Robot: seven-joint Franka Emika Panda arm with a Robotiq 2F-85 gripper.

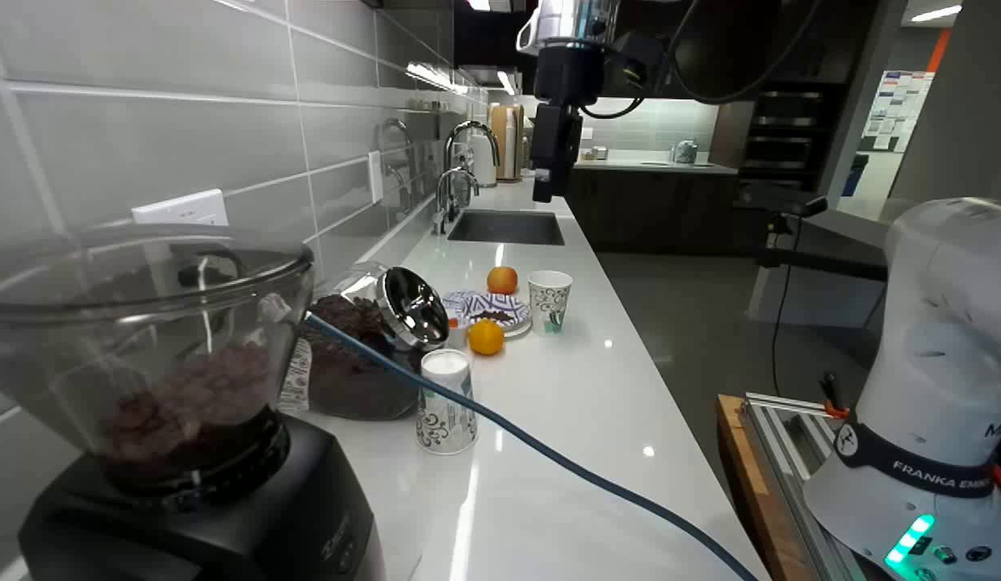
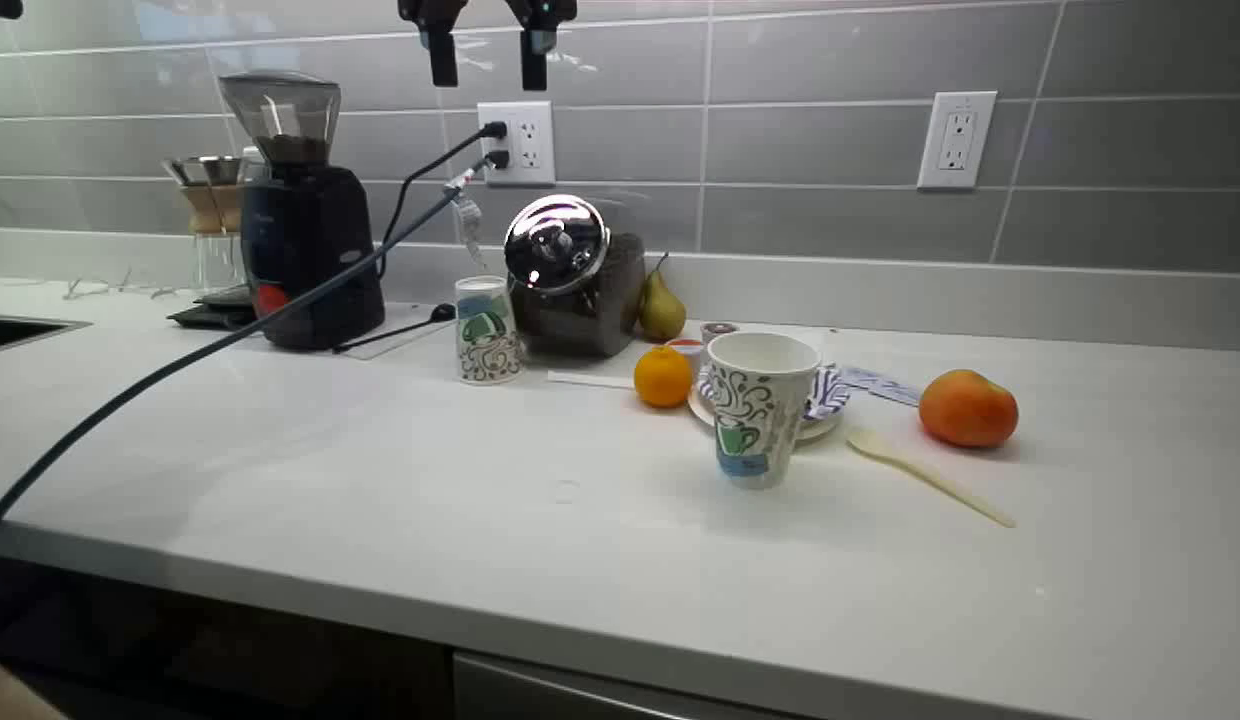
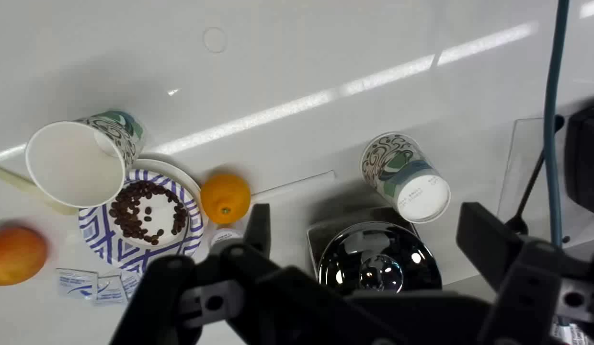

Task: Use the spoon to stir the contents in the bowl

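Note:
A pale spoon (image 2: pixel 930 477) lies flat on the counter; in the wrist view the spoon (image 3: pixel 20 184) is partly covered by a paper cup. I take the bowl (image 3: pixel 97 235) to be the blue-and-white patterned paper one resting on a white plate, with coffee beans (image 3: pixel 127 213) inside. In an exterior view the bowl (image 2: pixel 831 390) stands mostly behind the upright cup. My gripper (image 2: pixel 488 70) hangs high over the counter, well above everything, its fingers wide apart and nothing between them. From the wrist, the gripper (image 3: pixel 368 221) looks down on a jar's shiny lid.
Near the bowl stand an upright cup (image 2: pixel 765 410), an orange (image 2: pixel 663 377) and a reddish fruit (image 2: pixel 968 408). Further along are an upside-down cup (image 2: pixel 488 335), a jar with a steel lid (image 2: pixel 557 243), a pear (image 2: pixel 663 305) and a grinder (image 2: pixel 305 245). A blue cable (image 2: pixel 180 350) crosses the counter.

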